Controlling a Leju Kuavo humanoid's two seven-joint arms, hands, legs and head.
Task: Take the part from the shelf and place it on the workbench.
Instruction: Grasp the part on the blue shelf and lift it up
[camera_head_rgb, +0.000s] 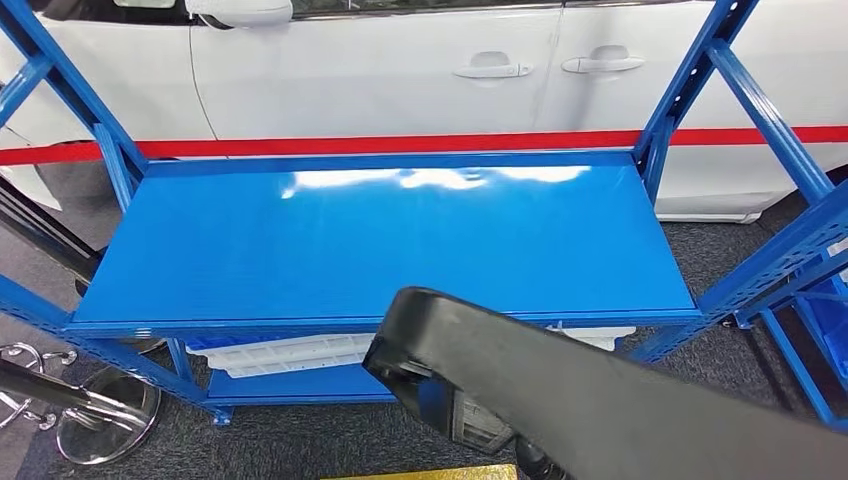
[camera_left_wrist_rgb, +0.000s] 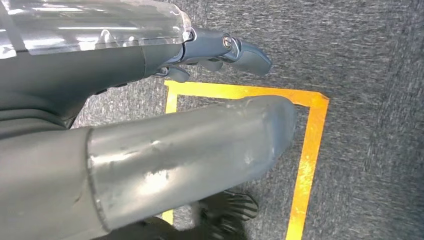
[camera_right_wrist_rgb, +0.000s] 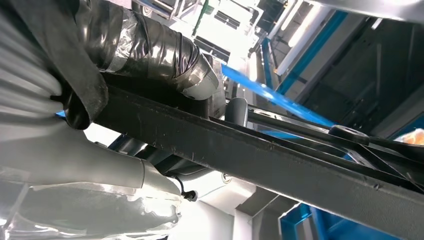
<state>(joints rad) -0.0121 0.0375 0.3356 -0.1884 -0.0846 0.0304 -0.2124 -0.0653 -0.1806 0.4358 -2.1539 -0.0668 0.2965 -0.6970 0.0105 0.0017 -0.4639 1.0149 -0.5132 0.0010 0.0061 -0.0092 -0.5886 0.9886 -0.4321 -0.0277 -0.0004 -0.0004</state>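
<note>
While the robot stands at the blue worktop, its right hand holds the long black part up in the air, just short of the worktop's front edge, likely ready to lay it down. Its left hand hangs over the floor, fingers loosely apart, holding nothing.
</note>
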